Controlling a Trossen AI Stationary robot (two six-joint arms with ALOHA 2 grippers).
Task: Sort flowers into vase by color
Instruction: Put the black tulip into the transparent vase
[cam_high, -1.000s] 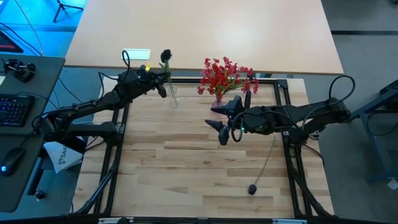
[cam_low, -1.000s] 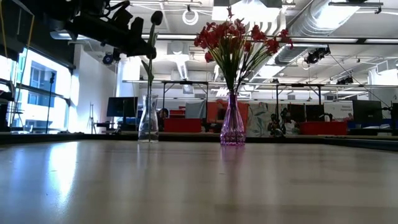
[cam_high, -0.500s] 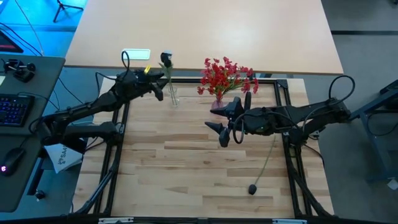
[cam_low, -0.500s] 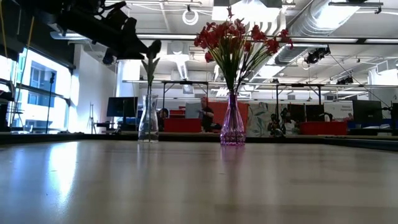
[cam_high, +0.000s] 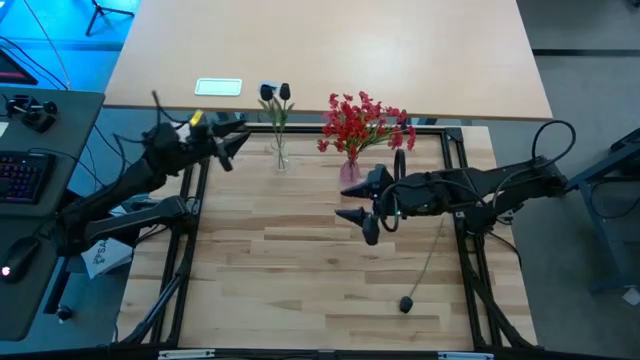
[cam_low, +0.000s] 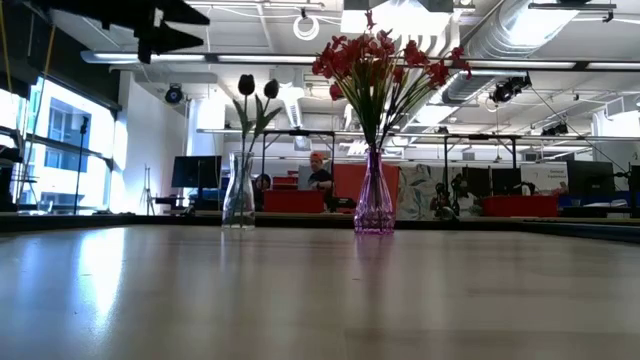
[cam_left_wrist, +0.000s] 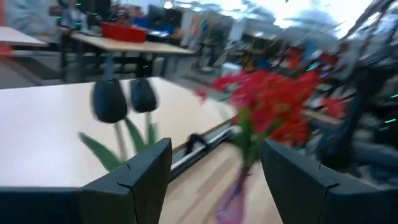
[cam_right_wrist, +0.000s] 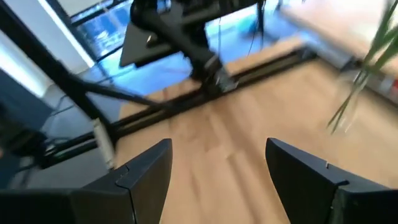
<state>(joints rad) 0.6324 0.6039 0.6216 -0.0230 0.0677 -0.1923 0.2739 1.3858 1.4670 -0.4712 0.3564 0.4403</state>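
Observation:
Two dark buds (cam_high: 275, 92) on green stems stand in the clear vase (cam_high: 279, 156) at the far side; they also show in the low view (cam_low: 257, 87) and the left wrist view (cam_left_wrist: 124, 98). The red sprays (cam_high: 364, 122) stand in the pink vase (cam_low: 373, 206). A third dark bud (cam_high: 407, 303) lies on the table at the near right, its stem (cam_high: 430, 255) running toward the right arm. My left gripper (cam_high: 228, 150) is open and empty, left of the clear vase. My right gripper (cam_high: 361, 222) is open and empty, above the table's middle.
A black frame (cam_high: 460, 150) edges the wooden work area. A light tabletop (cam_high: 330, 50) lies beyond the far edge, with a small white card (cam_high: 218, 87) on it. Bare wood (cam_high: 280, 280) spreads across the near half.
My left gripper has lowered the dark flower into the clear vase, opened and let go, then drawn back toward the table's left edge. The flower now stands in the vase beside the other bud. My right gripper has shifted slightly toward the near edge.

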